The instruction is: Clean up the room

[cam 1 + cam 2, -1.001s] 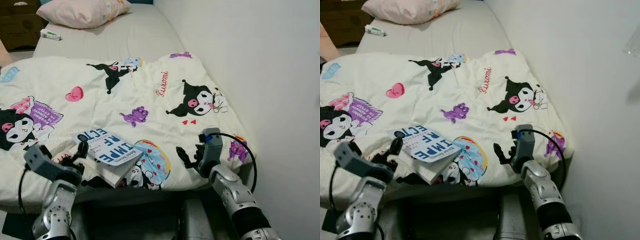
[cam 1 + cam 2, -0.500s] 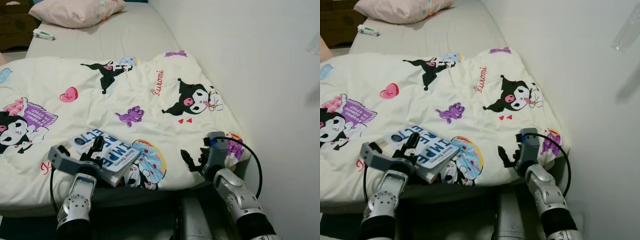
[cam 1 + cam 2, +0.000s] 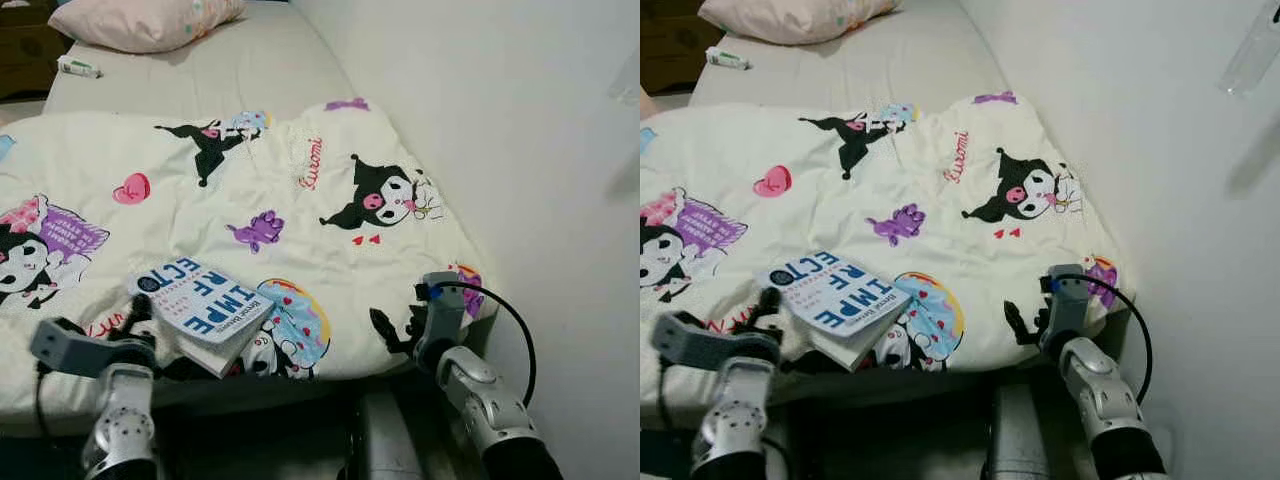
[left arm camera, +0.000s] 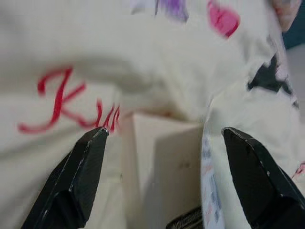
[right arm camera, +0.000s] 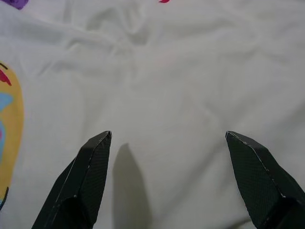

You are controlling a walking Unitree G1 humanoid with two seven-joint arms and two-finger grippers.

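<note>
Book (image 3: 205, 305): a paperback with a blue-and-white cover, lying on the printed blanket (image 3: 300, 200) near the foot edge of the bed (image 3: 230, 70), one corner lifted off the blanket.
Handling, as a judgement: light and fairly stiff when closed, but the cover looks glossy and may slip; pages could fan open if it is taken by one cover alone.
Where to take hold: across the full thickness at the near edge or spine, so both covers are pinched together.
Left gripper (image 4: 164, 167): just beside the book's near-left edge, fingers (image 4: 81, 176) apart, the pale page block between them but not clamped.
Right gripper (image 3: 395, 335): at the bed's foot edge, well apart from the book, fingers (image 5: 86, 181) apart over bare blanket, holding nothing.
Blanket: soft and wrinkled; it could get caught in a low grasp.
Farther off: a pink pillow (image 3: 140, 20) and a small tube (image 3: 78, 68) at the head of the bed; a white wall (image 3: 500, 130) on the right.
</note>
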